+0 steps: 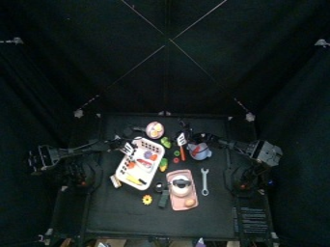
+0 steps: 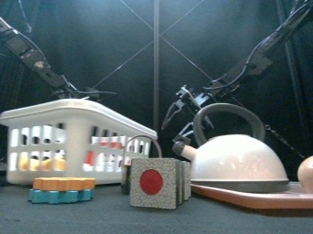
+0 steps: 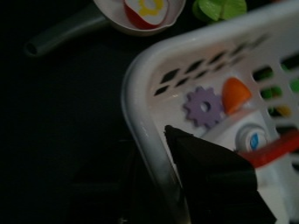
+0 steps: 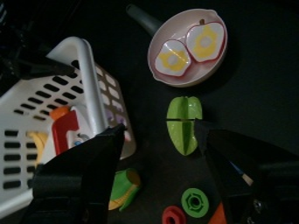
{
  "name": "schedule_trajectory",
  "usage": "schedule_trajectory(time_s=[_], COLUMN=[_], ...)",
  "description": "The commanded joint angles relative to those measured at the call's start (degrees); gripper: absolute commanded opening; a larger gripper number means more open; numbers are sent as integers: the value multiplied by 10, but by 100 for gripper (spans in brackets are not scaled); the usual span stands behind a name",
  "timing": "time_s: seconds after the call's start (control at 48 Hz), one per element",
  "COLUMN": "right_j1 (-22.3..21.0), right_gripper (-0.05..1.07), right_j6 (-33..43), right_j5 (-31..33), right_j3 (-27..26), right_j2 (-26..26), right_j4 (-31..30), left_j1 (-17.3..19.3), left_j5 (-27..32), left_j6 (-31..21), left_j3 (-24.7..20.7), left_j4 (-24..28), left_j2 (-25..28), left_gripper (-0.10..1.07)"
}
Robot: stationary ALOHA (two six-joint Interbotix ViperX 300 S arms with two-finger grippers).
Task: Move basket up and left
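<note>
Two arms flank the white basket (image 1: 141,164), which sits left of the table's middle, just left of the pink tray (image 1: 182,188) that carries the white kettle (image 2: 232,157). The left gripper (image 3: 211,162) is at the basket's near wall, one jaw inside the rim; whether it grips yet, I cannot tell. The right gripper (image 4: 163,166) hangs with jaws spread and empty, above a green leaf (image 4: 184,123) beside the basket, near a toy frying pan (image 4: 187,45).

Probably lab: black-curtained pen (image 1: 77,58)
</note>
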Motion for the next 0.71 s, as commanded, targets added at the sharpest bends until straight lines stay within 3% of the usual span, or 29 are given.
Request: schedule_trajectory(time_s=[0.0,0.479,0.688], right_j1=[-1,-1,-1], right_gripper=[95,95,95], right_j6=[-1,-1,-1], right_j5=[-1,1,1], right_j3=[-6,-4,-2], right_j2=[-11,-11,-11], right_j4=[-1,-4,-4], left_j1=[7,83,134], left_j5=[1,4,4], left_j6=[3,2,9], left_j3=[-15,-23,-21], left_j4=[1,0,5], left_j2=[0,-8,-20], left_gripper=[62,61,61])
